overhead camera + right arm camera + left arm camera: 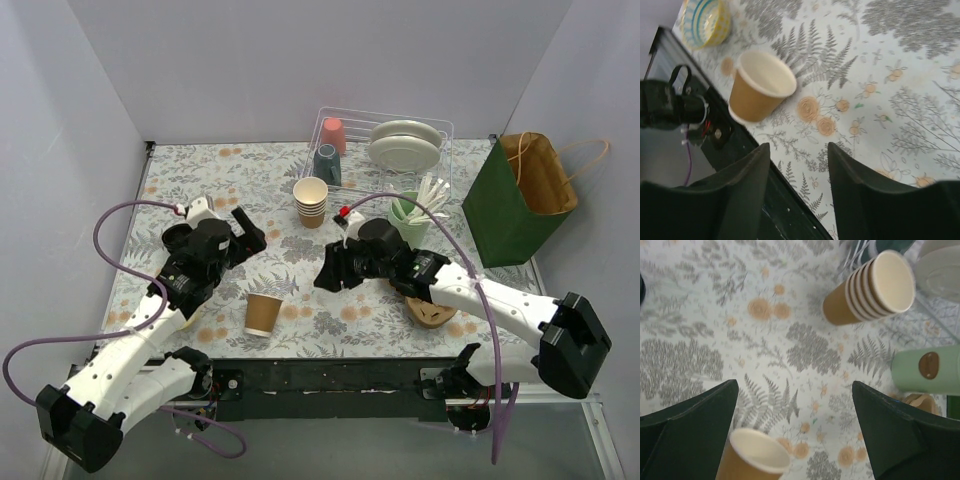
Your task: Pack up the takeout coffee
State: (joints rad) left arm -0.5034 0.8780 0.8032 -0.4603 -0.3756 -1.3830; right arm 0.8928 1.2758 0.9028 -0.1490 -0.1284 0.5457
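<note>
1. Right gripper [798,150]: jaws parted and released, nothing between them. Only the floral tablecloth [900,60] shows through the gap.
2. Left gripper [794,390]: jaws spread wide, nothing held, hanging above the cloth.
3. Takeout coffee cup [760,85]: lies on its side on the cloth, past the right gripper's fingers [747,192] and clear of them.
4. Cup appearance: small tapered tan kraft-paper body, rolled pale rim, top open, cream-white interior visible.
5. In the left wrist view the same cup [757,457] sits at the bottom edge, beside one finger [690,430]. Contact cannot be told from that view.
6. In the top view the cup [263,314] is close to the near table edge, between the two arms and apart from both grippers.
7. Stack of tan paper cups [311,200]: further back, mid-table, upright.
8. Pale green cup [410,218]: right of the stack, white sticks standing in it.
9. Clear dish rack [440,130]: at the back, holding plates and two cups.
10. Green paper bag [515,205]: far right, mouth open.
11. Yellow bowl with blue stripes [702,20]: just beyond the cup, near the table edge.
</note>
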